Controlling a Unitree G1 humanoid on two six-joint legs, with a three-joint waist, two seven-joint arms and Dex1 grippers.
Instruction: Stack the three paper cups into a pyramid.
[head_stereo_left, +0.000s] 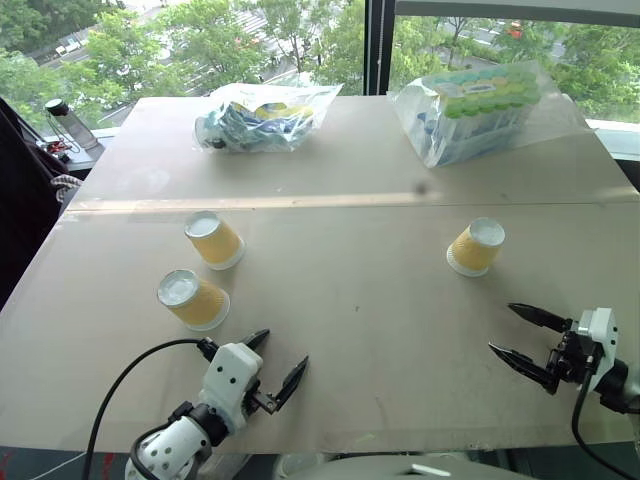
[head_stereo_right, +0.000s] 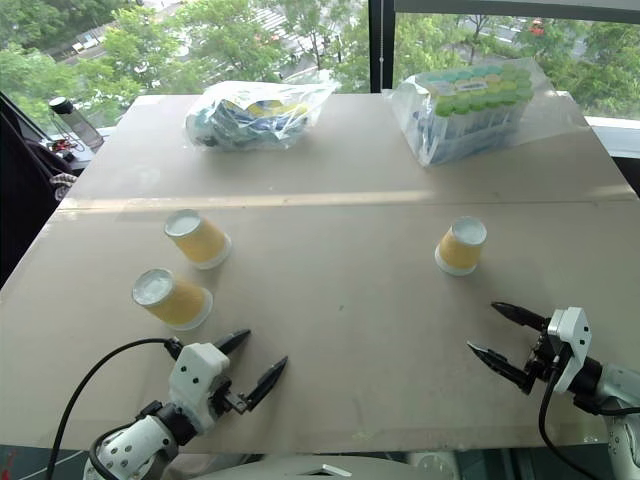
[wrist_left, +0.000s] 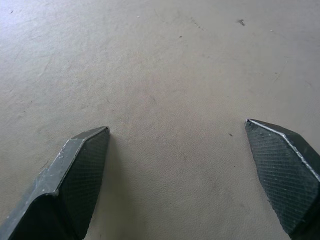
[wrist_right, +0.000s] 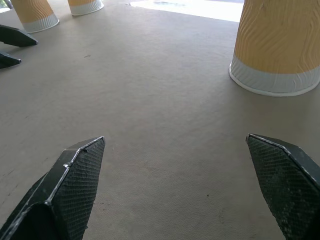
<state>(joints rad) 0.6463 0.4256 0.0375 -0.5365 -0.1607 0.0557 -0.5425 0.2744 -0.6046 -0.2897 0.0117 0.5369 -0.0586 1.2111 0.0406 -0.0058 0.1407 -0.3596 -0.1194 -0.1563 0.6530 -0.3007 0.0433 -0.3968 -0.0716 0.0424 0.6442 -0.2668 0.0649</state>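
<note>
Three yellow paper cups stand upside down and apart on the beige table. Two are on the left, one behind the other, and the third is on the right. My left gripper hovers open near the front edge, just right of and nearer than the front left cup. In the left wrist view its fingertips frame bare table. My right gripper is open at the front right, nearer than the right cup, pointing left across the table. Nothing is between either gripper's fingers.
Two clear bags of packaged goods lie at the back of the table, one left of centre and one on the right. A bottle stands on the ledge off the table's far left corner. A black cable loops by my left arm.
</note>
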